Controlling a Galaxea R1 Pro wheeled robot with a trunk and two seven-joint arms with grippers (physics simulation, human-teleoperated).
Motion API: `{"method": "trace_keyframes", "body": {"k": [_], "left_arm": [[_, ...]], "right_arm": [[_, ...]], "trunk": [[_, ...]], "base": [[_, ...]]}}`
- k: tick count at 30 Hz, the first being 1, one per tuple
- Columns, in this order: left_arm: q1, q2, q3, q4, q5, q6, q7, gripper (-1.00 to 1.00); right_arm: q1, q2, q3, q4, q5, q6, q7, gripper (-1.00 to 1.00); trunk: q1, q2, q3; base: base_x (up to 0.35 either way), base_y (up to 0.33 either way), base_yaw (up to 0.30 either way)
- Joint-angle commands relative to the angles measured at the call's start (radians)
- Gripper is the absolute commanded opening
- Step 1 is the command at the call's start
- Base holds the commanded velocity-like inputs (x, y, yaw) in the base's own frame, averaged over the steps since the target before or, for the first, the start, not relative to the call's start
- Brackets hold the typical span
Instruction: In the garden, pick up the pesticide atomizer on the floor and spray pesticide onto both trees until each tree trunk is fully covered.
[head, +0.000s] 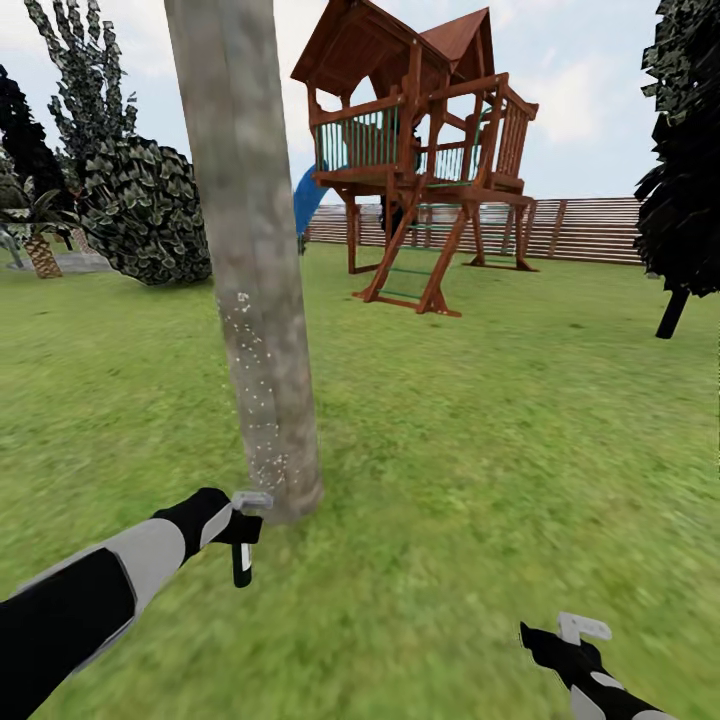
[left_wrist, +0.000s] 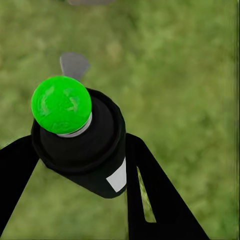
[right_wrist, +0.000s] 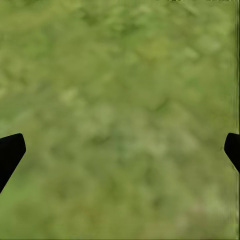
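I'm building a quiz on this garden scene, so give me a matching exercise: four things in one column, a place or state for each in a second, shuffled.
Things:
1. pesticide atomizer
2. tree trunk
3. right gripper
4. playhouse

Places or states:
A. open over bare grass
B. standing before the slat fence
C. held in the left gripper
D. speckled with white droplets

Pairs: 1-C, 2-D, 3-A, 4-B
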Motion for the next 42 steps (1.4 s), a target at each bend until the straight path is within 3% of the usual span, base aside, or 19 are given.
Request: {"method": "trace_keyframes", "body": {"k": [1,6,24,42], "left_arm": [[-0.001,0.000,-0.008,-0.001,0.004,0.004,-0.003,-1.00],[-0.001,0.000,-0.008,-0.001,0.004,0.004,-0.003,-1.00],[-0.001,-0.001,-0.008,-0.001,0.004,0.004,-0.003,-1.00],[-0.001,-0.009,-0.008,-0.002,0.004,0.004,-0.003,-1.00]], "right_arm": [[0.000,0.000,0.007,0.000,-0.010,-0.003,0.005,1.00],[0.000,0.000,0.006,0.000,-0.013,-0.003,0.004,1.00],[-0.001,0.001,0.006,0.000,-0.017,-0.004,0.003,1.00],[0.000,0.001,0.005,0.000,-0.017,-0.004,0.003,1.00]], "trunk": [[0.000,0.000,-0.001],[0.000,0.000,-0.001],[0.000,0.000,-0.001],[0.000,0.000,-0.001]], "base": [[0.000,-0.307,0.003],[0.000,-0.320,0.041],[0.102,-0.321,0.269],[0.035,-0.323,0.180]]}}
